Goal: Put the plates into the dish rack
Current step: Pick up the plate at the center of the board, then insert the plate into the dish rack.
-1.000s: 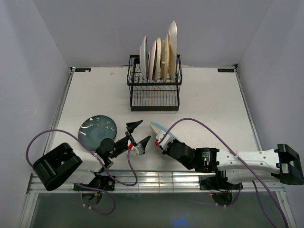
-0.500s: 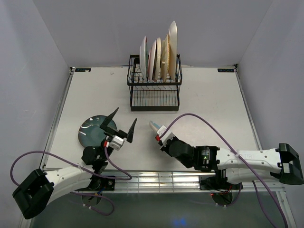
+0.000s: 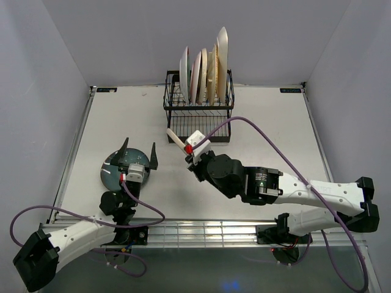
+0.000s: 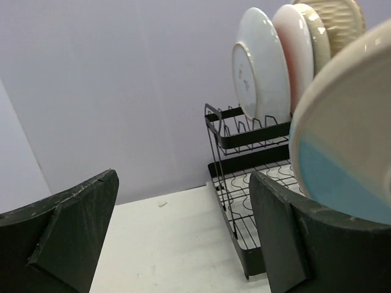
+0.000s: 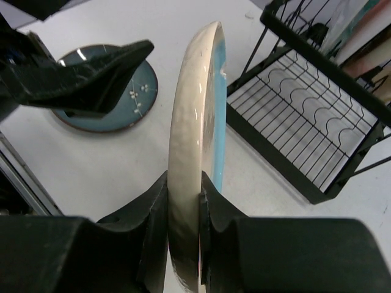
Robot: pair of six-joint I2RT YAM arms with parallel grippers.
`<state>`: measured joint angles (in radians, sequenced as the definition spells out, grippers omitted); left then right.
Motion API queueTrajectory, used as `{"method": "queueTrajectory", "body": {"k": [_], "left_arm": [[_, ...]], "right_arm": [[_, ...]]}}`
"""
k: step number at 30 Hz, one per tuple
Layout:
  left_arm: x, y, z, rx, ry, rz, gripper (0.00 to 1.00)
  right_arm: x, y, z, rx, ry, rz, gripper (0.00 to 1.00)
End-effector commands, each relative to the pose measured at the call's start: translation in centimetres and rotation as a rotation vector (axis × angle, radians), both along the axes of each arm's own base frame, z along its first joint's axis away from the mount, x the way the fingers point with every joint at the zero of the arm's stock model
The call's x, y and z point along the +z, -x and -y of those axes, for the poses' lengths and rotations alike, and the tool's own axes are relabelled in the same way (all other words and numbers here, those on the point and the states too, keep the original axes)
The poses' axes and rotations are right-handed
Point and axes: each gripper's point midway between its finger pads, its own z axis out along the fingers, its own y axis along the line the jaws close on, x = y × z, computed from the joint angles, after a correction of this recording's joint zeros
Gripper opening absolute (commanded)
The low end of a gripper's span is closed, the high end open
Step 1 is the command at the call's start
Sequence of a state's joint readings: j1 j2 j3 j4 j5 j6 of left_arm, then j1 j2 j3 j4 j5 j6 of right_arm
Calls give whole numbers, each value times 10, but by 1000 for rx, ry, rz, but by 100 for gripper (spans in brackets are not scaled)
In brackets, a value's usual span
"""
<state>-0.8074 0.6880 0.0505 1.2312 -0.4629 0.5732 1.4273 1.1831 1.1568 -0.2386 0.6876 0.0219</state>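
right gripper (image 5: 183, 227) is clamped on the lower rim of a cream-and-blue round plate (image 5: 194, 116), one finger on each face, holding it on edge above the white desk (image 3: 275, 134). we find the plate clear of the desk, just in front of the near left corner of the black wire dish rack (image 3: 198, 108) and not touching it.

left gripper (image 3: 138, 155) has its fingers wide apart and holds nothing. it hangs over a dark teal round plate (image 3: 111, 172) lying flat on the desk, well to the left of the rack. we can tell the fingers do not touch that plate.

five standing plates (image 3: 204, 72), by our count, sit on edge in the rack's upper tier, crowded toward the right. the slots at the left end look free.

controlling relation: the rack lies beyond the held plate and slightly to its right. the racked plates run near-to-far, while from above the held plate's edge runs obliquely, far-left to near-right. in our judgement the plate must be turned parallel to the slots and carried over the upper tier before it goes down into a left-hand slot. the right arm is plainly the nearer one for this.

risk noted: the rim may catch the front wire or knock the nearest white plate.
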Motion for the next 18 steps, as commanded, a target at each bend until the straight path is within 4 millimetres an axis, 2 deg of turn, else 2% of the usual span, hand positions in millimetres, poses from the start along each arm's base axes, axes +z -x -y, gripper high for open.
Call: {"method": "queueTrajectory", "body": {"k": [1, 5, 7, 9, 13, 15, 18], "left_arm": [[10, 0, -20, 79, 64, -9, 98], [10, 4, -26, 86, 80, -3, 98], [11, 6, -28, 87, 85, 0, 98], [11, 6, -29, 92, 89, -1, 98], [8, 4, -32, 120, 78, -4, 98], [11, 5, -37, 143, 95, 9, 98], [11, 4, -42, 177, 97, 8, 98]], "right_arm": [[84, -11, -7, -54, -197, 80, 8], [130, -18, -16, -87, -291, 120, 8], [146, -23, -18, -123, -335, 148, 8], [163, -31, -12, -187, -392, 170, 8], [188, -39, -13, -245, -496, 218, 8], [210, -41, -11, -260, -561, 254, 8], [219, -51, -22, -289, -554, 279, 8]]}}
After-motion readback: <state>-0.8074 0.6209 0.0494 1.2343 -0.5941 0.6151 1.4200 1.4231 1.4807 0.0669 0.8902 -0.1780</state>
